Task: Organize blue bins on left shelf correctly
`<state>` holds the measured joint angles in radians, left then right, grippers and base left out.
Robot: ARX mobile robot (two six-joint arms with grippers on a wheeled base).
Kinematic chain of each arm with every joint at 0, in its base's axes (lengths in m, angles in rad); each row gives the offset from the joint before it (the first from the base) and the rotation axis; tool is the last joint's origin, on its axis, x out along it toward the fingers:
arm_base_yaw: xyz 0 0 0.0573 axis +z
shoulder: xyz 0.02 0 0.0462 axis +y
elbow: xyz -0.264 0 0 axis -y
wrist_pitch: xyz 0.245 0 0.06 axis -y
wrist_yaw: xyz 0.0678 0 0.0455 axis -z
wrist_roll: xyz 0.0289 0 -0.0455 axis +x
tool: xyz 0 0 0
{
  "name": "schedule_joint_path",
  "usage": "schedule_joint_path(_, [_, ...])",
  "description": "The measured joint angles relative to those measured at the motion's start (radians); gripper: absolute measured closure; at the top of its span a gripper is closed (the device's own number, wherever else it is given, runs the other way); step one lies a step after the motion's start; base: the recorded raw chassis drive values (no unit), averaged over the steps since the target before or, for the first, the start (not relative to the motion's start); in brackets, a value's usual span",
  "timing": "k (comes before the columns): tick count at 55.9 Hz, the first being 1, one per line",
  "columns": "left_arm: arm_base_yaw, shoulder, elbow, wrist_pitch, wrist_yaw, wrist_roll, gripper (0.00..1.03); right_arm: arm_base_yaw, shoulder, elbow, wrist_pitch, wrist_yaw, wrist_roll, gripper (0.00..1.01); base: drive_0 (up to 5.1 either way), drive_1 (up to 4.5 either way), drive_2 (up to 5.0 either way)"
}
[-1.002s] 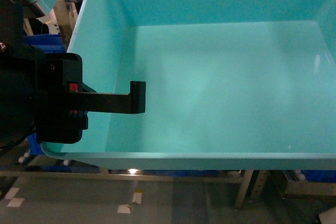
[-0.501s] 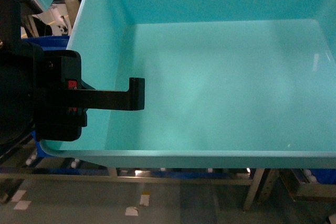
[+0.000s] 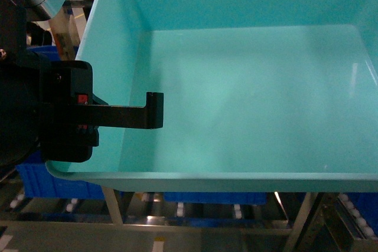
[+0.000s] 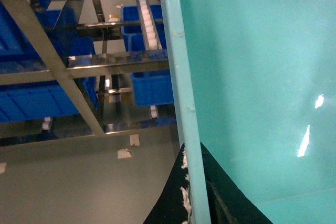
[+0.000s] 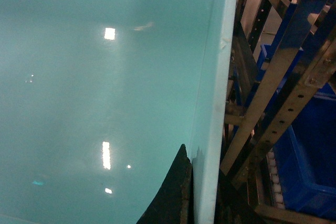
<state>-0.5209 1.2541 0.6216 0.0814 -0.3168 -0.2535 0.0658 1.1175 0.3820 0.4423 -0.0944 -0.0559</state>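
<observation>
Left pincer clamped over turquoise bin left wall, right pincer on opposite wall

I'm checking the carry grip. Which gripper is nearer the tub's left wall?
Left: the left gripper clamps the turquoise tub's left wall. The right gripper clamps the opposite wall.

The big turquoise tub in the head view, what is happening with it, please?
The robot carries the empty pale turquoise tub with both arms. The left gripper clamps its left wall, one black finger reaching inside, and the right gripper clamps the right wall. The tub is held above the steel shelf, where royal-blue crates sit on roller tracks. It is not set down yet.
</observation>
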Motion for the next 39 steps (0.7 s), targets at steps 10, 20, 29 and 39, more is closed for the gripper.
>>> schedule_joint_path(10, [0.000,0.000,0.000,0.002,0.000,0.000,1.01,0.000,0.000,0.000,0.004,0.000,0.000,0.99,0.0,2.59,-2.6])
schedule_joint_path(20, [0.000,0.004,0.000,0.006,0.000,0.000,1.01,0.000,0.004,0.000,0.006,0.000,0.000,0.99,0.0,0.00,0.0])
schedule_joint_path(29, [0.000,0.004,0.002,-0.009,0.002,0.000,1.01,0.000,0.004,0.000,0.004,-0.003,0.000,0.99,0.0,0.00,0.0])
schedule_joint_path(39, [0.000,0.068,0.024,-0.018,0.028,0.003,1.01,-0.016,0.068,-0.002,0.003,-0.030,0.007,0.99,0.0,0.00,0.0])
